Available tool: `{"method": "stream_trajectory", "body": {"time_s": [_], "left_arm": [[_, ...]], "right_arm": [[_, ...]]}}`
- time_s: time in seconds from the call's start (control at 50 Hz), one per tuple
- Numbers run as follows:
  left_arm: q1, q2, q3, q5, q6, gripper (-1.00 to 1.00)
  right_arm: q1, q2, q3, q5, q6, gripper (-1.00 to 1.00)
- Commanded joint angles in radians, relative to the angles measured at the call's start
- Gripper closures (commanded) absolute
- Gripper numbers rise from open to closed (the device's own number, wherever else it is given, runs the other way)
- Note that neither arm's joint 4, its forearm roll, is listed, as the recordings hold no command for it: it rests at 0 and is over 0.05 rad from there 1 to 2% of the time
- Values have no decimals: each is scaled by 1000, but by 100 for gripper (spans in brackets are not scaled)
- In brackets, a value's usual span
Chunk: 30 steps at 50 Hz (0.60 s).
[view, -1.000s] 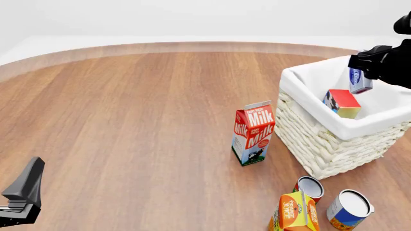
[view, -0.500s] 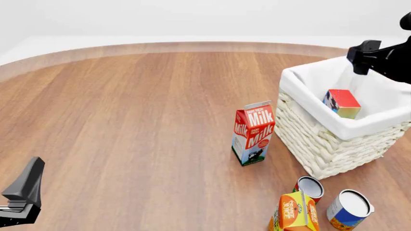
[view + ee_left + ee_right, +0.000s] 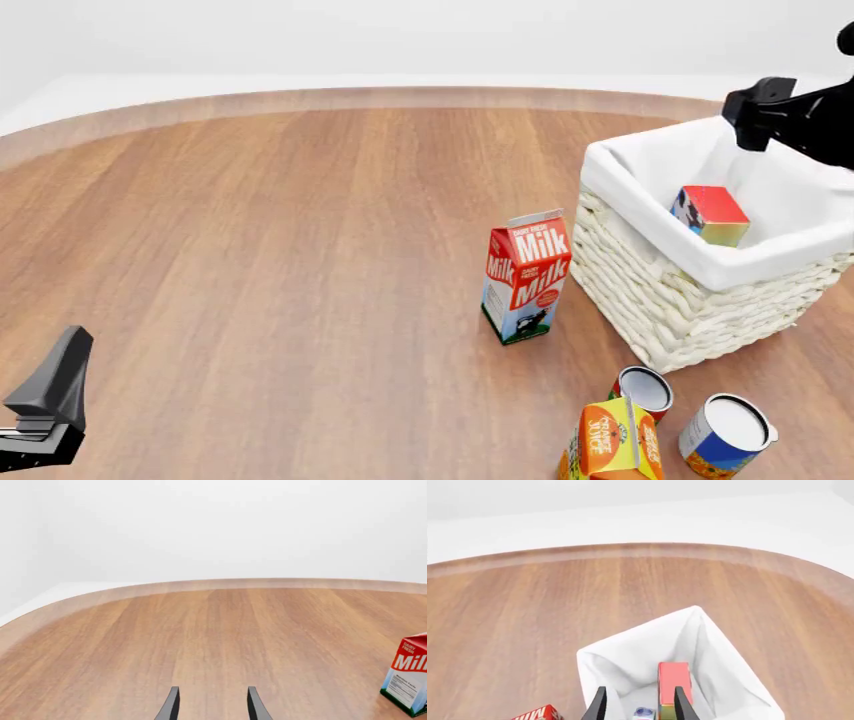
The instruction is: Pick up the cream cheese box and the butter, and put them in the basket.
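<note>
Wooden table (image 3: pixel 267 250): round-edged brown surface filling most of the front view, against a plain white background.

Basket (image 3: pixel 694 300): cream-white woven, with a white cloth liner folded over its rim; stands at the right side of the table, the largest object present.

Right gripper (image 3: pixel 758 112): black, above the far right part of the basket; in the right wrist view its fingers (image 3: pixel 599 707) stand apart with nothing between them, pointing down into the basket.

Left gripper (image 3: pixel 211 706): at the near left corner of the table, well apart from all objects; fingers apart, empty.

Milk carton (image 3: pixel 527 275): red and white, upright, just left of the basket.

Orange juice carton (image 3: pixel 611 440): at the near edge, in front of the basket.

Two tin cans: one red-sided (image 3: pixel 643 390), one blue-labelled (image 3: pixel 723 432), flanking the juice carton on its far and right sides.

Butter (image 3: pixel 711 214): red and orange box, tilted, inside the basket against the liner.

Cream cheese box (image 3: pixel 642 712): only a small pale patch with a dark blue mark shows, at the basket's bottom beside the butter, in the right wrist view.
</note>
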Motion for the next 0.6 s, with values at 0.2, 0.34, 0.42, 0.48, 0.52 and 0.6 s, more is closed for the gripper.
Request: {"method": "stream_trajectory", "body": {"time_s": [0.2, 0.34, 0.42, 0.48, 0.52, 0.6], "left_arm": [[0, 0, 0, 0, 0, -100], [0, 0, 0, 0, 0, -100], [0, 0, 0, 0, 0, -100], [0, 0, 0, 0, 0, -100], [0, 0, 0, 0, 0, -100], [0, 0, 0, 0, 0, -100]], "right_arm": [[49, -80, -76, 107, 7, -100], [78, -137, -112, 167, 1, -100], [92, -166, -134, 198, -4, -100], [103, -183, -174, 240, -4, -100], [106, -190, -160, 232, -4, -100], [125, -228, -169, 255, -5, -100]]}}
